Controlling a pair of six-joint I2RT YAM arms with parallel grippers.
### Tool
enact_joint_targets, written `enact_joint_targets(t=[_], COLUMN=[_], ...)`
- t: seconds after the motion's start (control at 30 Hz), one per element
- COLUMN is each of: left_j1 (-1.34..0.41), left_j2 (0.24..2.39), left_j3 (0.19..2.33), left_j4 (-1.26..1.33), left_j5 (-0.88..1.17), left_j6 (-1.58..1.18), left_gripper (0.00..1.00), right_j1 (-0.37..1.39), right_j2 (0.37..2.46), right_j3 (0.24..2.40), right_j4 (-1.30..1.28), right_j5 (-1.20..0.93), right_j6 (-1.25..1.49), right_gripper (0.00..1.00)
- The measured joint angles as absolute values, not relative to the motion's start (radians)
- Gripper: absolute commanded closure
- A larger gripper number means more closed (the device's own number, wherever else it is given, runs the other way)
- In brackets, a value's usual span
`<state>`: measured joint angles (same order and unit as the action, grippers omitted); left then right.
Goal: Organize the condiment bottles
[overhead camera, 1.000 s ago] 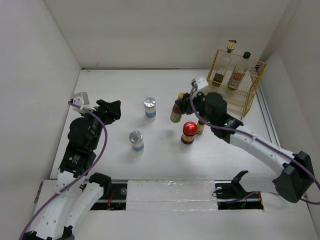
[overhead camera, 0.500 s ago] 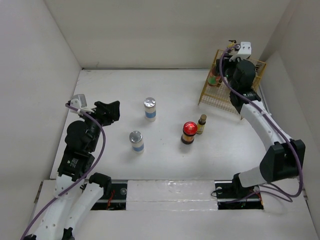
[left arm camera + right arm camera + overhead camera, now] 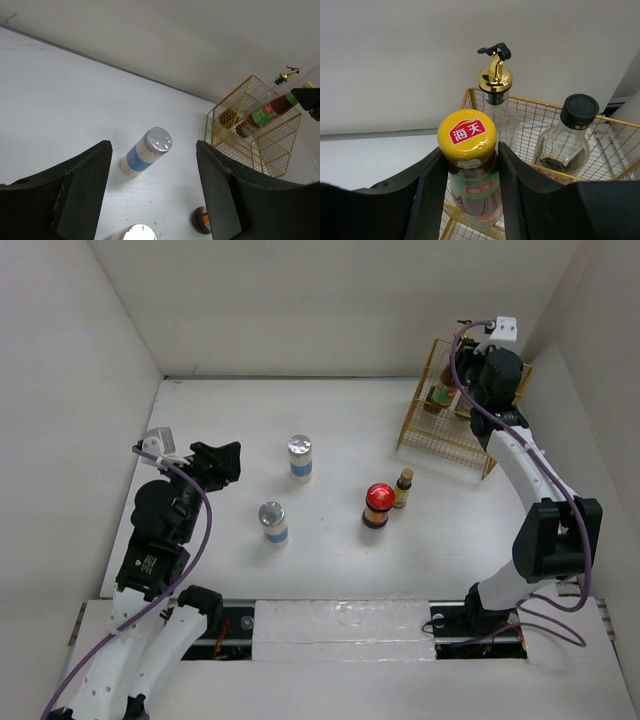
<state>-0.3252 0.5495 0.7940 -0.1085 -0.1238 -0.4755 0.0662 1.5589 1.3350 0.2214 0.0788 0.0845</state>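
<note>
My right gripper [image 3: 470,172] is shut on the yellow-capped sauce bottle [image 3: 472,185] and holds it at the near left of the yellow wire basket [image 3: 455,435], where the bottle [image 3: 440,395] also shows from above. The gold-spout clear bottle [image 3: 495,95] and the black-capped bottle [image 3: 570,135] stand inside the basket. Two white-blue silver-lidded shakers [image 3: 299,457] [image 3: 272,522], the red-lidded dark jar [image 3: 377,505] and the small brown-capped yellow bottle [image 3: 403,488] stand on the table. My left gripper [image 3: 222,462] is open and empty at the left, apart from the far shaker [image 3: 145,152].
White walls close in the table [image 3: 330,550] on three sides. The basket sits in the far right corner by the right wall. A rail [image 3: 535,480] runs along the table's right edge.
My right gripper has carried the yellow-capped sauce bottle from beside the red-lidded jar up to the basket at the far right. The left arm has barely moved.
</note>
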Motion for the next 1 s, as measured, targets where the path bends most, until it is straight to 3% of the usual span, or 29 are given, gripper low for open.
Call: enact_joint_targets(t=[0.63, 1.0], left_j1=[-0.325, -0.325], left_j2=[0.566, 0.567], left_j3=[0.794, 0.794], left_j4=[-0.108, -0.109], left_j5=[-0.124, -0.124], left_j6=[-0.476, -0.476], left_gripper=[0.36, 0.36], right_j1=[0.067, 0.067], right_j2=[1.673, 1.718], right_j3=[1.327, 1.415], right_j4=[0.445, 0.374], right_j5=[0.073, 0.115], right_j6=[0.082, 0.062], right_gripper=[0.81, 0.81])
